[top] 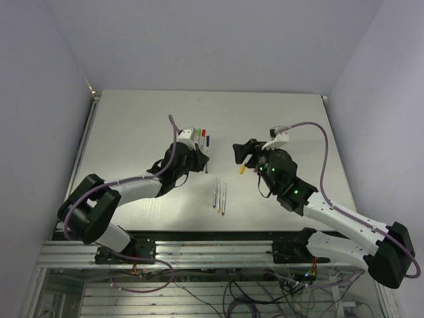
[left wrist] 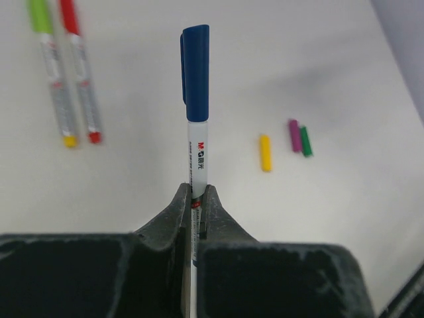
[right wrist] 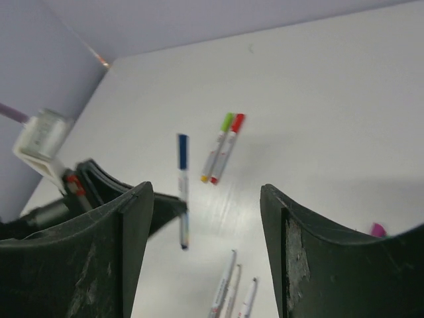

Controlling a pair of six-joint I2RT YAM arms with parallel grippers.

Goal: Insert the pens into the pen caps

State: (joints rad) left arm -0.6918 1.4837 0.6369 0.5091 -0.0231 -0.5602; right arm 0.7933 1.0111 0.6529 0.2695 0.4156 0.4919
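step: third pen capped, it seems | left claw (left wrist: 197, 199) clamped on blue-capped pen (left wrist: 197, 149), close to capped pair (left wrist: 84, 99) on surface (left wrist: 331, 66) | right claw (right wrist: 207, 218) apart, empty | next: probably lay it beside them

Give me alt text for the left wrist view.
The left claw grips a white pen with a blue cap on its far end. On the table beyond, a green-capped pen and a red-capped pen lie side by side at upper left; a loose yellow cap, purple cap and green cap lie at right.
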